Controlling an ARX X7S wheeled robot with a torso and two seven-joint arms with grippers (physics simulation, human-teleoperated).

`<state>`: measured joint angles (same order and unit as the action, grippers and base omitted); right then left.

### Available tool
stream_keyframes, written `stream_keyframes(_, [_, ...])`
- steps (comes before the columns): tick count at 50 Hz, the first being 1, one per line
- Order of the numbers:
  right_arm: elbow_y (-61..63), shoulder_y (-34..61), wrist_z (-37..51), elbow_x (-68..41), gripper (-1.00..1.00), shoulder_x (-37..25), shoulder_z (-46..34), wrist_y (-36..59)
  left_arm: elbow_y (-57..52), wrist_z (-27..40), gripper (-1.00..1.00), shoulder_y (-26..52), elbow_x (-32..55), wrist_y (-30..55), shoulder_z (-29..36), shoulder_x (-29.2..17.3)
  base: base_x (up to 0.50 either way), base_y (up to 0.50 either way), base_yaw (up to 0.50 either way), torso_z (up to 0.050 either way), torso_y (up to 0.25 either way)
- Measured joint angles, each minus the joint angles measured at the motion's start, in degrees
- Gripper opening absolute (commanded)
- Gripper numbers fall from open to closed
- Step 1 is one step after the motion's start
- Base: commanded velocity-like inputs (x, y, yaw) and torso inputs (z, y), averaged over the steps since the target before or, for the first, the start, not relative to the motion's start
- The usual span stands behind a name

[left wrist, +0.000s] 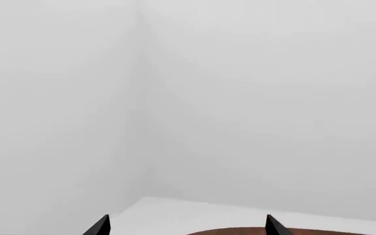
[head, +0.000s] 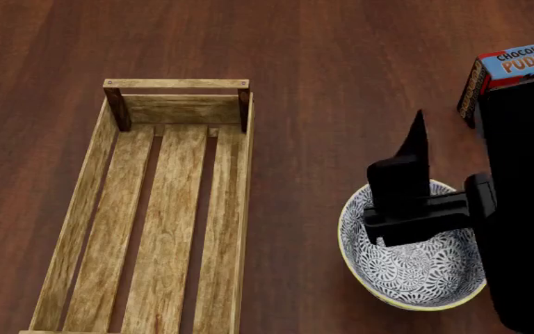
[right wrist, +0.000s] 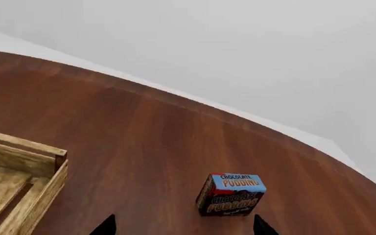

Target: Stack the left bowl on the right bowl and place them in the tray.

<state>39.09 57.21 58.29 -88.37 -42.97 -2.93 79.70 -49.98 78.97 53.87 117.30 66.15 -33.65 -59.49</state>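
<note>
One bowl (head: 416,268), grey-patterned inside with a yellowish rim, sits on the dark wooden table at the right of the head view. I cannot tell which of the two bowls it is; no other bowl shows. My right gripper (head: 416,139) hovers over the bowl's far rim, hiding part of it. In the right wrist view it (right wrist: 184,227) is open, with only bare table between its fingertips. The tray (head: 241,209), a long light wooden crate, lies empty to the bowl's left, its corner also in the right wrist view (right wrist: 18,166). My left gripper (left wrist: 186,227) is open, facing a white wall.
A chocolate pudding box (head: 513,66) stands at the far right of the table, beyond the bowl and ahead of the right gripper (right wrist: 230,194). The table's curved far edge (right wrist: 195,100) runs along a white floor strip. My right arm (head: 527,209) covers the right side of the head view.
</note>
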Motion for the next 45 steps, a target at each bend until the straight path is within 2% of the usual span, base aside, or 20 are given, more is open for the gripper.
stream_keyframes(12, [-13.2, 9.97, 4.67, -12.62, 1.0, 0.78, -13.0, 4.64, 0.09, -0.02, 1.0, -1.94, 1.04, 0.31, -4.1, -0.88, 0.0, 0.0, 0.0, 0.0, 0.0])
stream_keyframes(25, [-25.05, 18.73, 7.4, -26.58, 1.0, -0.66, -28.01, 7.5, -0.01, -1.35, 1.0, -2.53, -0.51, 0.73, -4.52, 0.25, 0.0, 0.0, 0.0, 0.0, 0.0])
stream_keyframes(32, [-29.16, 21.43, 3.08, -25.84, 1.0, -0.66, -34.42, 8.58, -0.16, -2.35, 1.0, -3.29, -1.62, 1.42, -5.14, 1.47, 0.0, 0.0, 0.0, 0.0, 0.0])
stream_keyframes(45, [-33.17, 23.57, -8.91, -17.1, 1.0, 0.01, -42.66, 8.49, -0.34, -4.1, 1.0, -4.53, -3.61, 2.7, -5.9, 3.33, 0.0, 0.0, 0.0, 0.0, 0.0])
